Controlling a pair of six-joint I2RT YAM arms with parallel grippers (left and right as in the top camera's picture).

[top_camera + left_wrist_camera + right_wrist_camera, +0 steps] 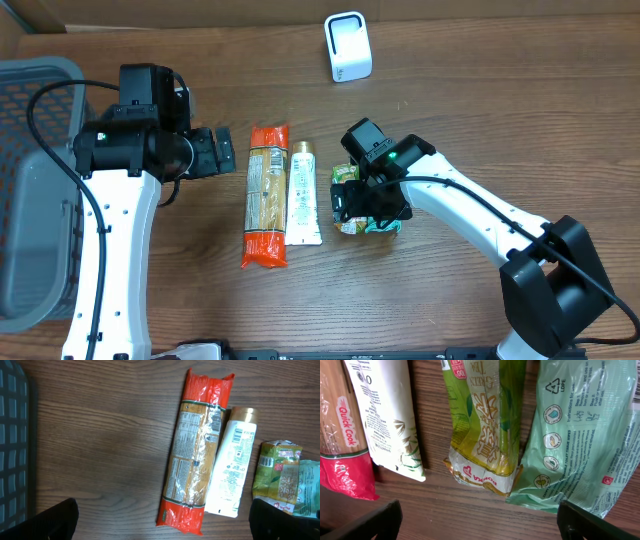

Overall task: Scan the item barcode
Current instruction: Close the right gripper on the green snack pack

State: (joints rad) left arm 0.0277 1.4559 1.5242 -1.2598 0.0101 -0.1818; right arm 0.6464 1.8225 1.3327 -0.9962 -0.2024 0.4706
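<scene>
Tea pack [485, 425], green and yellow, lies flat near the middle of the desk [480, 110]. A white tube [303, 195] is just beside it at 9 o'clock, and a long pasta pack [266, 195] lies past that. A pale green wipes pack [575, 435] touches the tea pack at 3 o'clock. The white scanner [348, 47] stands well apart at 12 o'clock. A grey basket [25, 150] sits at the desk's 9 o'clock edge.

The right jaws hang right over the tea pack and the wipes pack. They are wide open and hold nothing. The left jaws are wide open and empty too, above bare desk at 9 o'clock of the pasta pack.

The step now looks like picking up the tea pack. To do it well, the right jaws should go down around the tea pack only, one side on each long edge, and leave the wipes pack out. Squeeze softly, because the pack looks soft and crinkly. Then lift it and turn its barcode to face the scanner. I cannot tell for sure where that barcode is.
</scene>
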